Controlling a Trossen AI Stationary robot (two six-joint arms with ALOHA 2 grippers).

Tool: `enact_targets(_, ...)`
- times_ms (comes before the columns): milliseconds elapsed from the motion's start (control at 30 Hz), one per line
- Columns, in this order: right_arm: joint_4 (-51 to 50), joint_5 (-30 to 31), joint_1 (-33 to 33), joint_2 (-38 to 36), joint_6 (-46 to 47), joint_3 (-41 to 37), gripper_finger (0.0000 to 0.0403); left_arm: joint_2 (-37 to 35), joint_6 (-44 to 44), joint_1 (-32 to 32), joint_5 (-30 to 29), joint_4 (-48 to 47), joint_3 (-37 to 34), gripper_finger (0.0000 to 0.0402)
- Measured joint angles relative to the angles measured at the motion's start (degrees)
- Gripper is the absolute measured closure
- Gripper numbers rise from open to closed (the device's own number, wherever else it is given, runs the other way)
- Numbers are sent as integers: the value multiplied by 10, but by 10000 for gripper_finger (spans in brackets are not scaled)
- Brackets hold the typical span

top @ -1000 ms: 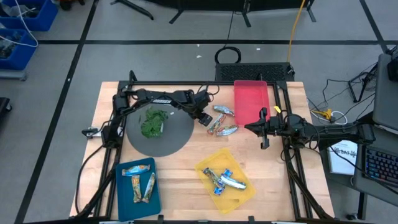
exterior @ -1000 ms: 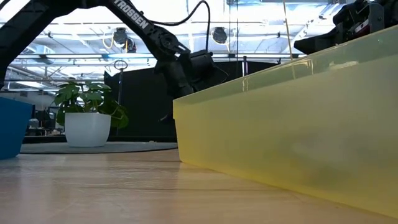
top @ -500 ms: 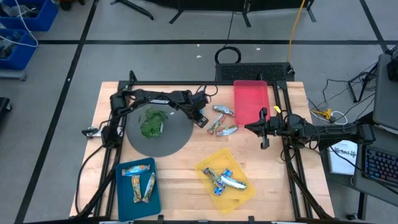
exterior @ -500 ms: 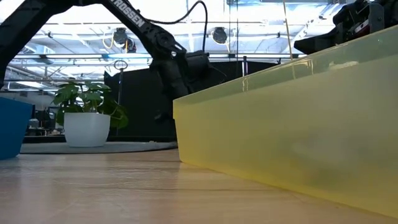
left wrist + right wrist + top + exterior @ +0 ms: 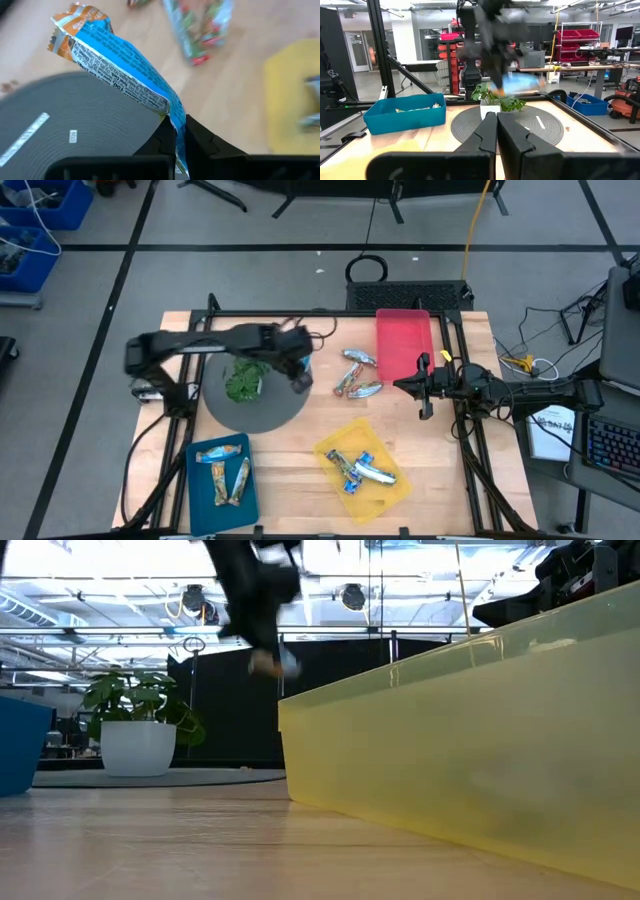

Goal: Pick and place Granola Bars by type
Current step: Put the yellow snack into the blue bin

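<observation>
Granola Bars lie in three places, and one is in the air. Largest of all is the wooden tabletop (image 5: 300, 435) that carries everything. On its left half sits a round grey mat (image 5: 275, 405) with a green leafy clump (image 5: 244, 378) on it. A red bin (image 5: 403, 340) stands at the far edge, right of centre; a yellow bin (image 5: 395, 492) sits near the front, tilted against the tabletop's edges, and a blue bin (image 5: 196, 490) is at the front left.

The left arm reaches across the grey mat, its gripper (image 5: 298, 375) blurred above the mat's right rim. In the left wrist view the jaws are pinched on the end of a blue-and-orange bar (image 5: 117, 57), which sticks out over the mat and the bare wood. The low view shows this gripper (image 5: 268, 658) raised well clear of the surface. The right arm waits at the tabletop's right edge, just right of the red bin, its gripper (image 5: 420, 387) pointing inward; its own wrist view shows the jaws pressed together with nothing between them.

Three loose bars (image 5: 356, 376) lie on the wood between the mat and the red bin, close together. The yellow bin holds several bars (image 5: 360, 468), blue and silvery. The blue bin holds three bars (image 5: 222, 468), teal with orange-brown.
</observation>
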Motion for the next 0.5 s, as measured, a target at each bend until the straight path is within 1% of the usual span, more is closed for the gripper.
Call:
enact_targets(67,0,0,0,0,0,0,399,-44,-15,-29,-15,-10,0,385)
enact_targets(133,0,0,0,0,0,0,398,-85,-38,-64,-15,-34,1,386)
enact_targets(233,0,0,0,0,0,0,399,-131,-97,-141,-21,-100,2,386)
enact_targets(400,0,0,0,0,0,0,399,-152,-255,-321,-58,-239,1,387)
enact_targets(433,0,0,0,0,0,0,399,-152,-285,-362,-59,-256,0,387)
enact_targets(500,0,0,0,0,0,0,398,-150,-346,-450,-57,-257,-12,387)
